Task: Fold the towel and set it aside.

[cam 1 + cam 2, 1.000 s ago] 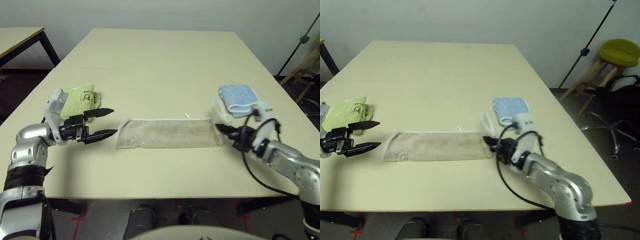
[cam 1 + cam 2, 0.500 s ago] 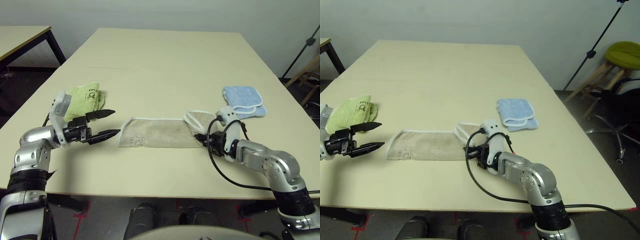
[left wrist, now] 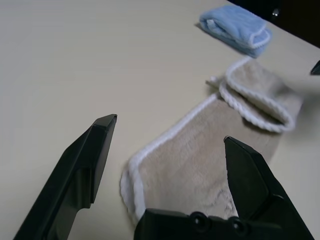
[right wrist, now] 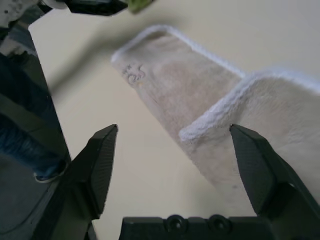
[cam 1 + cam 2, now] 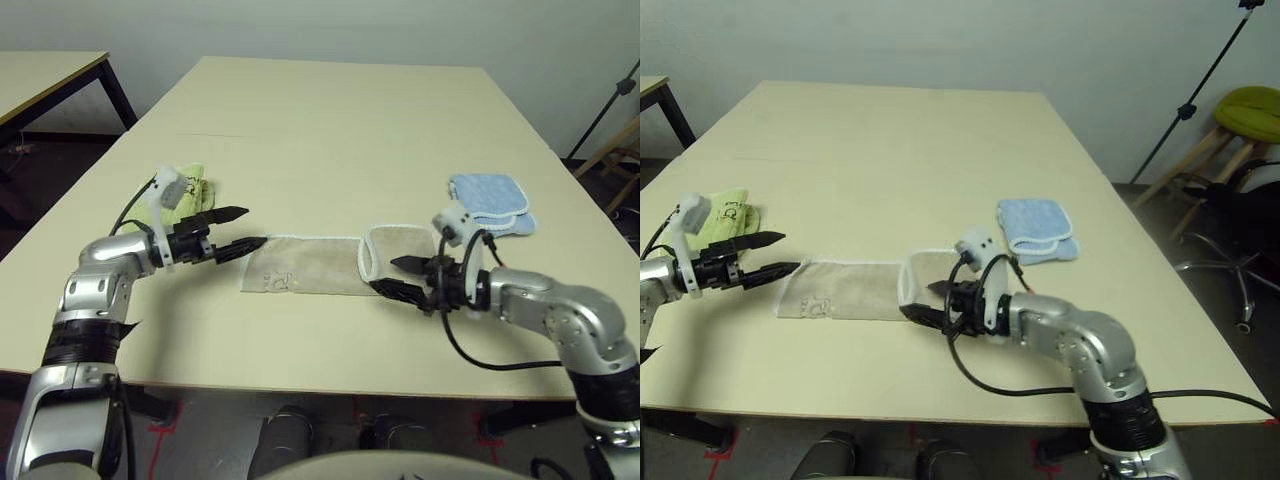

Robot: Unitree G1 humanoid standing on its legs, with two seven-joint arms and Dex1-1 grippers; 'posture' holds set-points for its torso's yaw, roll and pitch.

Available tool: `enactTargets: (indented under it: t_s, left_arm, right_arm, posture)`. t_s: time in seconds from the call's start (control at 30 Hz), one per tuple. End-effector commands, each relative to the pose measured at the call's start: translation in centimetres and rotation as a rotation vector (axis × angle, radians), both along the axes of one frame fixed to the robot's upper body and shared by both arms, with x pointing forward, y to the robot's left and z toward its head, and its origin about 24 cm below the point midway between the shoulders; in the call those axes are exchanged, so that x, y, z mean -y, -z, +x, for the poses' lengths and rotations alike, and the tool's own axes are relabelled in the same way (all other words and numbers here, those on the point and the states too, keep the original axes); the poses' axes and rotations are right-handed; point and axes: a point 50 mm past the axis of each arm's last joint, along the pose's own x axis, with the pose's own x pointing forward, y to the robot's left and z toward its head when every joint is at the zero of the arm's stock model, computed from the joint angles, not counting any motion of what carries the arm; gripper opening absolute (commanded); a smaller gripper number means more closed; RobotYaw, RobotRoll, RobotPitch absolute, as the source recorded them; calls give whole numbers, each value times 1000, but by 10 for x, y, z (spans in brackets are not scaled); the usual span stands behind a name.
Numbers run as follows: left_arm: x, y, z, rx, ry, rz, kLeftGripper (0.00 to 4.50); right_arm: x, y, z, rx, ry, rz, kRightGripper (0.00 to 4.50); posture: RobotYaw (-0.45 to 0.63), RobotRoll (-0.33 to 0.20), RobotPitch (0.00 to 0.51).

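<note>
The beige towel [image 5: 305, 270] lies flat on the table near the front edge, its logo end to the left. Its right end is folded back over itself as a white-edged flap [image 5: 398, 248]. My right gripper [image 5: 385, 275] is open at the flap's near left corner, and the right wrist view shows the towel [image 4: 175, 85] between its spread fingers, not pinched. My left gripper [image 5: 254, 227] is open just off the towel's left end. In the left wrist view its fingers frame that end of the towel [image 3: 200, 160].
A small folded light blue towel [image 5: 488, 200] lies right of the beige one. A lime green folded towel [image 5: 190, 188] sits behind my left wrist. The table [image 5: 330, 120] stretches bare behind them. A second table [image 5: 40, 70] stands far left, a green stool [image 5: 1240, 100] right.
My right gripper carried the towel's right end leftward, laid it over as a flap and opened. My left gripper moved right to the towel's left end.
</note>
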Motion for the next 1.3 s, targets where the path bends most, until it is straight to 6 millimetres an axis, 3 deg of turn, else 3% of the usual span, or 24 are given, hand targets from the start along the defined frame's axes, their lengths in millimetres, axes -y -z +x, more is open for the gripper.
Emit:
enactTargets:
  t_s: [0.03,0.17,0.4,0.47,0.57,0.83,0.9,1.13,1.3]
  left_arm:
    - [26,-9,9,21,28,9,4500]
    - [59,-12,20,77,50,-18,4500]
    - [135,-5,26,75,178,-131,4500]
    - [154,0,21,60,231,-125,4317]
    - [170,11,11,38,329,-82,3530]
    - [184,34,3,-20,425,21,642]
    - [186,40,2,-33,428,52,38]
    - [179,73,4,-105,357,135,38]
    - [168,92,-2,-171,326,178,38]
  right_arm:
    - [29,-6,26,158,225,-8,4453]
    - [48,5,45,245,412,-25,4453]
    - [44,34,54,289,541,12,4453]
    - [42,41,55,285,547,21,4078]
    - [41,45,56,279,570,38,3075]
    - [33,51,59,283,543,18,5]
    - [29,55,59,275,527,0,0]
    - [7,89,60,145,499,-59,0]
    - [4,119,56,42,501,-124,0]
  posture:
    - [101,0,14]
    - [101,0,15]
    - [100,0,19]
    - [100,0,19]
    - [101,0,21]
    - [99,0,21]
    - [99,0,21]
    - [91,0,21]
    - [107,0,20]
